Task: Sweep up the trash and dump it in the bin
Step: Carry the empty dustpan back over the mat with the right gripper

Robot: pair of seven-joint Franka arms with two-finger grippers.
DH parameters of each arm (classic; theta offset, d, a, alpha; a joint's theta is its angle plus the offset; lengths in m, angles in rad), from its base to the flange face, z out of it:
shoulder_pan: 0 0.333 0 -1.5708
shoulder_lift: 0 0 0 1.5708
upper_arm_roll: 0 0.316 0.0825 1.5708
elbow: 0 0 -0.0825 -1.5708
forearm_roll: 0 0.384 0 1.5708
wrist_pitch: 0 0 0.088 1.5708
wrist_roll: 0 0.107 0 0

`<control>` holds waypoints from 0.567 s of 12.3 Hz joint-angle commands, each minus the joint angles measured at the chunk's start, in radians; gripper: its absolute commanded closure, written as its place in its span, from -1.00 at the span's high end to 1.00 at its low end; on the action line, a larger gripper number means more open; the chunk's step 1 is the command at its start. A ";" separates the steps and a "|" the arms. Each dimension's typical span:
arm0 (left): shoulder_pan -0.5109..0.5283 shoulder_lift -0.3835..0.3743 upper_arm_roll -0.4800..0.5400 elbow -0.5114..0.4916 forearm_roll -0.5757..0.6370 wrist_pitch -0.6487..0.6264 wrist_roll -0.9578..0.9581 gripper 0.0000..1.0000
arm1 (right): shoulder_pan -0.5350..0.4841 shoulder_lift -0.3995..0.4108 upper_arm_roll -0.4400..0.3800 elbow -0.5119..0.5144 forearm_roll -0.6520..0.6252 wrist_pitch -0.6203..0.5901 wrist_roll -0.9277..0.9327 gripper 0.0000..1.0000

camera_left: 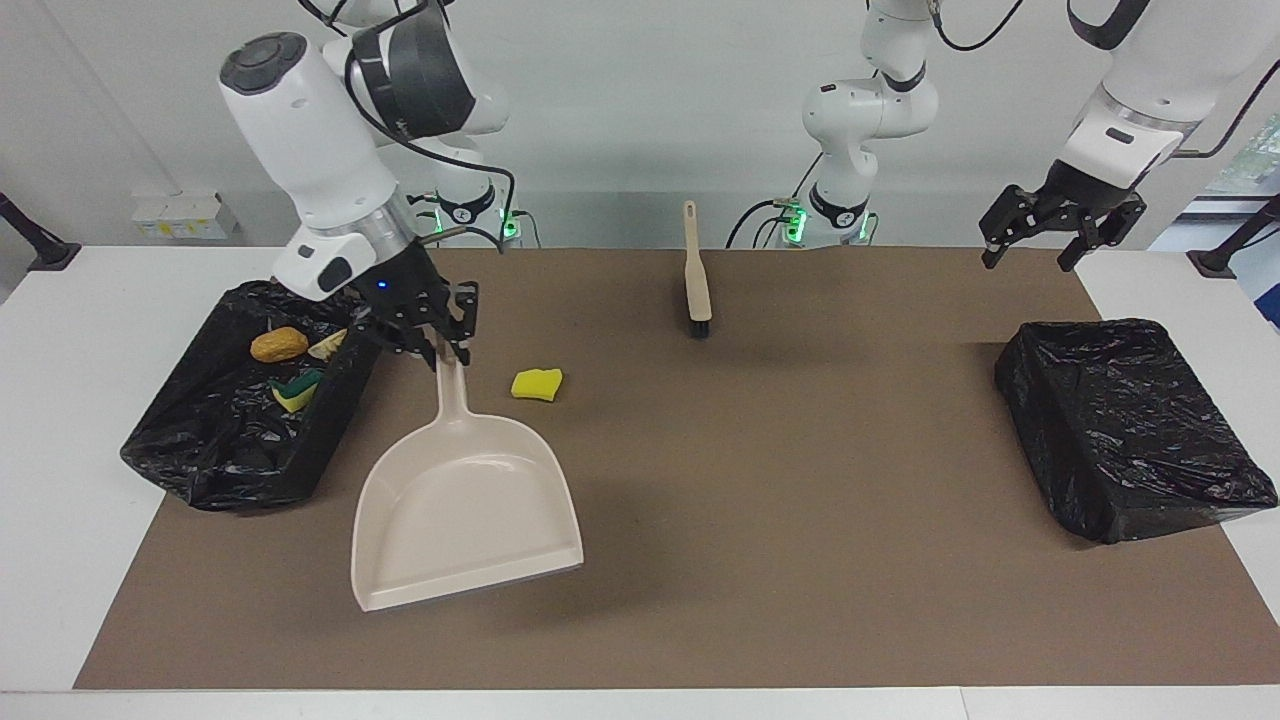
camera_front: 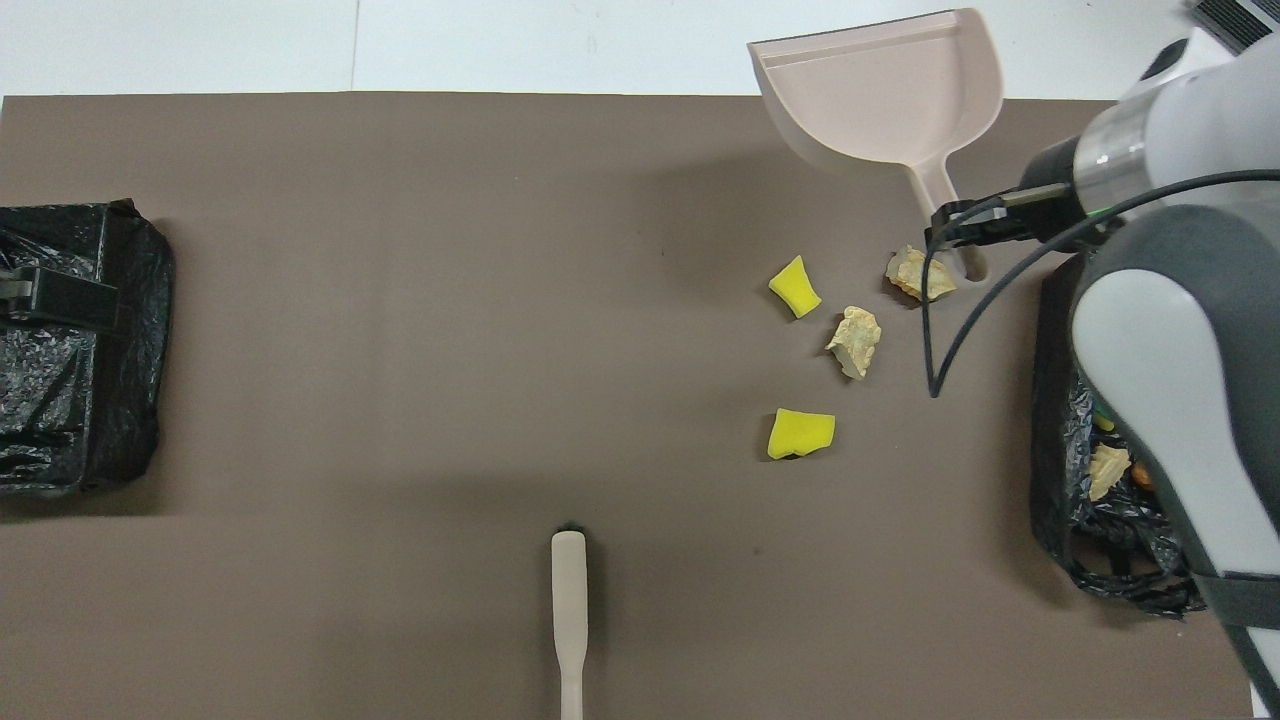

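In the facing view, the beige dustpan (camera_left: 465, 525) is held by its handle in the closed right gripper (camera_left: 440, 335), raised over the brown mat (camera_left: 800, 500) beside the trash-holding bin (camera_left: 200, 450), while the left gripper (camera_left: 1060, 235) is seen waiting with fingers spread above the mat's edge near the covered bin (camera_left: 1130, 430). In the overhead view, four scraps of trash (camera_front: 853, 340) are seen loose on the mat, well apart from the hand brush (camera_front: 569, 620), which lies nearer the robots.

A white table (camera_left: 60, 400) stands before a pale wall (camera_left: 640, 100).
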 commanded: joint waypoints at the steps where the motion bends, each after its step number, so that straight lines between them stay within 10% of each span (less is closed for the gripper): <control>1: 0.015 0.026 -0.008 0.031 -0.007 -0.005 0.000 1.00 | 0.097 0.052 0.004 0.026 0.018 0.065 0.151 -1.00; 7: 0.033 0.022 -0.008 0.027 -0.010 -0.005 0.109 1.00 | 0.308 0.130 -0.001 -0.051 -0.031 0.253 0.246 -1.00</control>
